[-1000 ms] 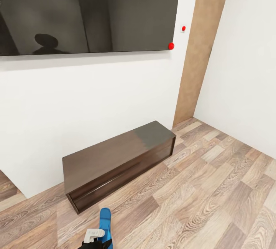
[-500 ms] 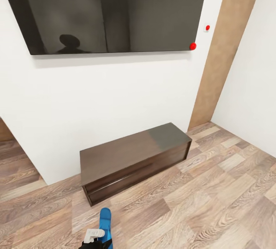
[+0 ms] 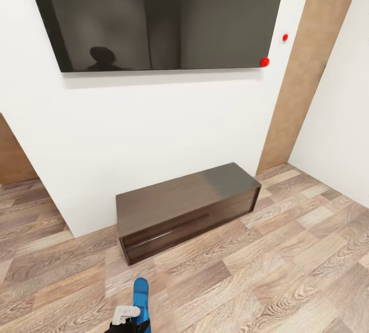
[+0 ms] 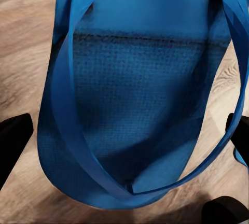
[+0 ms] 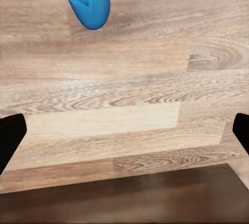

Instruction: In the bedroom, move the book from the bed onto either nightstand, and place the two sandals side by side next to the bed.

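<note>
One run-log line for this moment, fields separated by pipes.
phase: in transit | left gripper: shut on blue sandal | right gripper: open, nothing between fingers | ahead: dark bench unit under wall screen | floor: wood planks

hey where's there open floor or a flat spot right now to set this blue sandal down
The wood-plank floor is bare between the long dark glossy bench-like unit and the robot, and right of it toward the white side wall. The unit's flat top is bare too. The bright blue flat slide sandal sits at the left hand, low in the head view.

Blue sandal (image 3: 141,297) — toe forward — in left gripper (image 3: 125,317)
</note>
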